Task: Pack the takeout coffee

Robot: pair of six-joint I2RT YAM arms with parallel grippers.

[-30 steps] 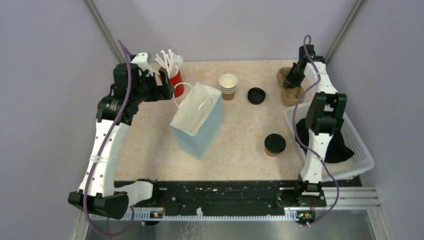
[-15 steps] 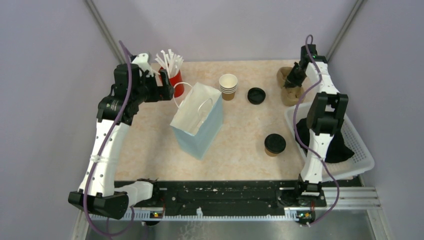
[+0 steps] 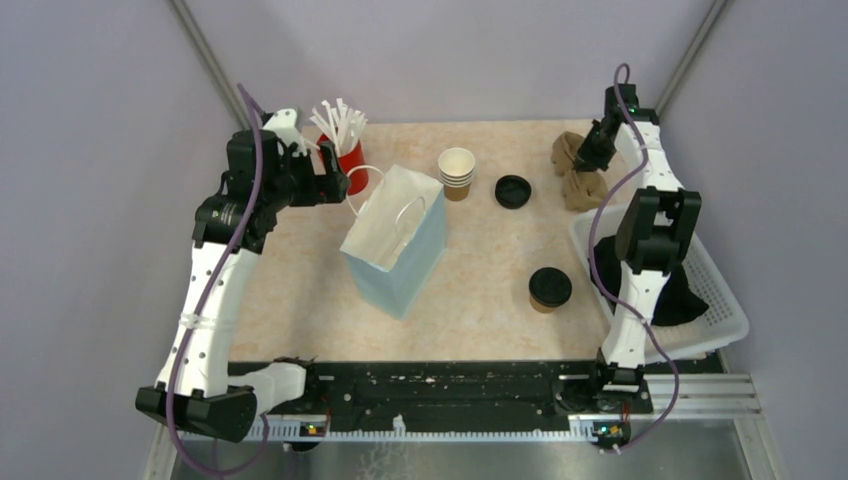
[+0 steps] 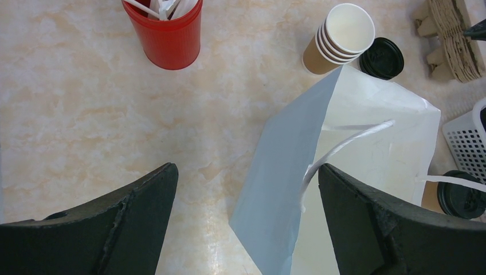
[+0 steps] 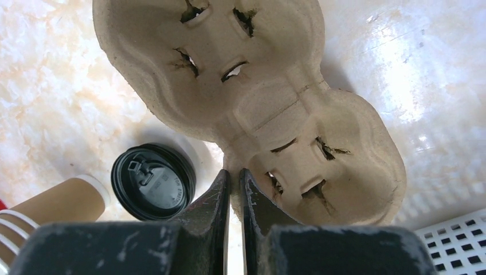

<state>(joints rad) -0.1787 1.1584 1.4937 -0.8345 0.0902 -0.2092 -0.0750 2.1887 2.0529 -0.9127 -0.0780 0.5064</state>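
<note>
The takeout coffee (image 3: 550, 288), a brown cup under a black lid, stands on the table right of centre, and its lid shows in the left wrist view (image 4: 461, 197). The open light-blue paper bag (image 3: 395, 240) stands at the centre, and it also fills the left wrist view (image 4: 286, 172). My left gripper (image 3: 332, 180) is open and empty, above the bag's left side (image 4: 246, 172). My right gripper (image 3: 592, 152) is shut on the edge of a brown cardboard cup carrier (image 5: 258, 86) at the back right, the jaws (image 5: 235, 175) pinching its waist.
A red cup of white straws (image 3: 350, 160) stands at the back left. A stack of lidless brown cups (image 3: 457, 172) and a loose black lid (image 3: 513, 191) sit behind the bag. A white basket (image 3: 725, 300) with dark cloth is at the right edge.
My right gripper has moved a little up and back with the cardboard carrier, which has shifted and tilted. The left arm, bag and coffee have not moved.
</note>
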